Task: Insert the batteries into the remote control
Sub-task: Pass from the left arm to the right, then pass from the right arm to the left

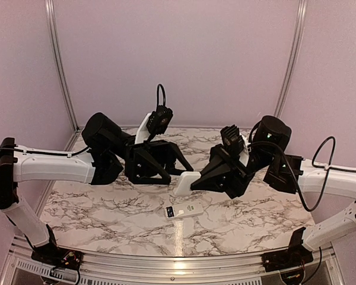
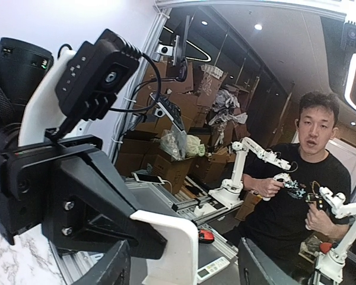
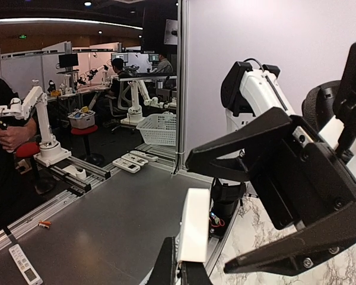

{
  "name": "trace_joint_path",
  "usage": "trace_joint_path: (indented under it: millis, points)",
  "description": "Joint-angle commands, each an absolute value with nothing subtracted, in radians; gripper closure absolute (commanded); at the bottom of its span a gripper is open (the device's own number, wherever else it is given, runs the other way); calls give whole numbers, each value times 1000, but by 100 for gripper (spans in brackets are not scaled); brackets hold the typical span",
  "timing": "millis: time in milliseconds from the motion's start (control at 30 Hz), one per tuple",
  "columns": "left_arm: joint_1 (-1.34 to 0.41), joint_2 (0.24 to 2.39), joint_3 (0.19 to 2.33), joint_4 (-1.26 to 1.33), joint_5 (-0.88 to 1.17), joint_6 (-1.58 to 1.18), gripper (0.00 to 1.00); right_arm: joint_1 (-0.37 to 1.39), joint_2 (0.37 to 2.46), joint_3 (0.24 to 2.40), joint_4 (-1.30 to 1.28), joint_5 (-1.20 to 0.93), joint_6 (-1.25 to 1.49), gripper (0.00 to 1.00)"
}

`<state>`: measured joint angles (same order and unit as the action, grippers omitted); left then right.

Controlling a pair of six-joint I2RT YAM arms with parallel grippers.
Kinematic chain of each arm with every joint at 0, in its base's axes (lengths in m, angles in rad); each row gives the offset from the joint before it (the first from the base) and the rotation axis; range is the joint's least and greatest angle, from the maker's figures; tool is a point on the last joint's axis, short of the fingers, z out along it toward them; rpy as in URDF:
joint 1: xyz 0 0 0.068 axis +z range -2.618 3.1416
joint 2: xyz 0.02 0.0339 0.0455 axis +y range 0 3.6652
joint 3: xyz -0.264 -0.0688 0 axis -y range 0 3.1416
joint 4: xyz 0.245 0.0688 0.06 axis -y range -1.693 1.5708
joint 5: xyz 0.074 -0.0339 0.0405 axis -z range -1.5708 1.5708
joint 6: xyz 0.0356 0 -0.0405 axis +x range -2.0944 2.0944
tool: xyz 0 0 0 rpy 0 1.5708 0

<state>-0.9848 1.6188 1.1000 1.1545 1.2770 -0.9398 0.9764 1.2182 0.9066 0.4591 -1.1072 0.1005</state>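
The remote control [image 1: 184, 209] is lying flat on the marble-patterned tabletop [image 1: 107, 208], near its middle. It is on the near side of your two grippers and apart from both. It is a slim white plastic rectangle with a matte surface and softly rounded corners. Its long axis is running left to right, with the right end angling slightly toward the far wall. A small dark rectangle is showing near its left end, with faint grey marks at mid-face. Both are too small for you to read for certain as display or buttons.

Just beyond it, raised off the table, your right gripper [image 1: 194, 185] is pinching a plain white plastic plate [image 1: 184, 184], jaws narrowed onto it. In the right wrist view the plate [image 3: 193, 228] is standing on end, seen close to edge-on, smooth with a rounded rim. Its lower end is disappearing between the black fingers [image 3: 165, 267].

Your left gripper [image 1: 179, 176] is facing the plate with jaws spread wide, gripping nothing. In the left wrist view the plate [image 2: 172, 249] is sitting between its two dark fingers, and the frame's bottom edge is cutting it off. You cannot tell whether either left fingertip is touching it.

Both grippers are angular black plastic on white arm links. The tabletop is glossy, white with grey veining.
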Motion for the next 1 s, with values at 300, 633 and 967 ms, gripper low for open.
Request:
trace_joint_path:
  millis: [300, 633, 967]
  points:
    - [-845, 1363, 1199, -153, 559, 64, 1, 847, 1194, 869, 321, -1003, 225, 100]
    - [-869, 1131, 958, -144, 257, 218, 1, 749, 1292, 827, 222, -1015, 300, 100]
    - [-1203, 1201, 865, -129, -126, 520, 1, 748, 1471, 794, 340, -1073, 474, 100]
